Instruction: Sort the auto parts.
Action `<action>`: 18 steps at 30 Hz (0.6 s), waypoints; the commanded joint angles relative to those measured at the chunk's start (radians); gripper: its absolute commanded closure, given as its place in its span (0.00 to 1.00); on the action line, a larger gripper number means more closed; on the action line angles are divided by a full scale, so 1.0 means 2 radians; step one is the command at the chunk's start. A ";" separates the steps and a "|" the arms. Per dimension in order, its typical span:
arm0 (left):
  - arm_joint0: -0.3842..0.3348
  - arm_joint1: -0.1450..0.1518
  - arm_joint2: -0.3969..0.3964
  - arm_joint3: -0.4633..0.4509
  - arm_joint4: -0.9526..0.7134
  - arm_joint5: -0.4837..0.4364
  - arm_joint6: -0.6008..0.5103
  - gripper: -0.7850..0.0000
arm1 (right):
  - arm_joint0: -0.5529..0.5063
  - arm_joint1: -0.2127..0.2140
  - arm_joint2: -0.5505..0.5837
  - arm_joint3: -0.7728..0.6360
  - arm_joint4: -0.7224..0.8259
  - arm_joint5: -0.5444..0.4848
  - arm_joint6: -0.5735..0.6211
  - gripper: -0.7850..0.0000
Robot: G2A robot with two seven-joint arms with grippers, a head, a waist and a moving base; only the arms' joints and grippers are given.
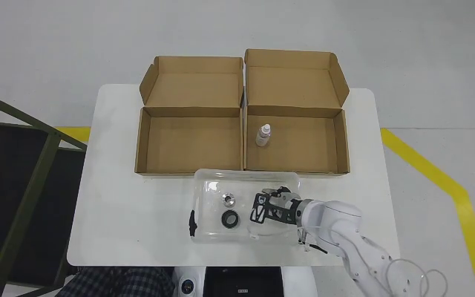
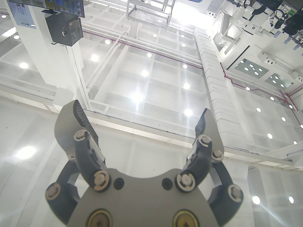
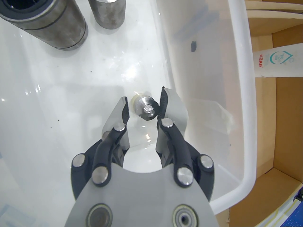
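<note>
I find the right tool (image 3: 144, 106) lowered into the clear plastic bin (image 3: 236, 72), its fingers apart and straddling a small metal stud (image 3: 144, 112) that stands on the bin floor close to the wall. One finger looks to be touching the stud and the other stands just off it, so nothing is clamped yet. I judge the tool comes in low and parallel to the wall because the stud sits too near it for any other approach.

A linear bearing (image 3: 45, 12) and a steel sleeve (image 3: 106, 3) stand upright farther in, apart from the tool and awaiting sorting.

Beyond the bin on the bench (image 1: 119, 193), the right cardboard box (image 1: 326, 141) holds a white bottle (image 1: 263, 135).

The left tool (image 2: 141, 113) points at the ceiling, fingers wide apart and holding nothing, presumably parked clear.
</note>
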 commanded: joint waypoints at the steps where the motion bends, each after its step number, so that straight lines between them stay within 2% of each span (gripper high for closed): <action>1: 0.000 0.000 0.000 0.000 0.000 0.000 0.000 0.00 | 0.000 0.000 -0.001 -0.002 -0.002 -0.001 0.000 1.00; 18: 0.000 0.000 0.000 0.000 0.000 0.000 0.000 0.00 | -0.023 0.007 0.019 -0.047 0.019 -0.030 -0.042 1.00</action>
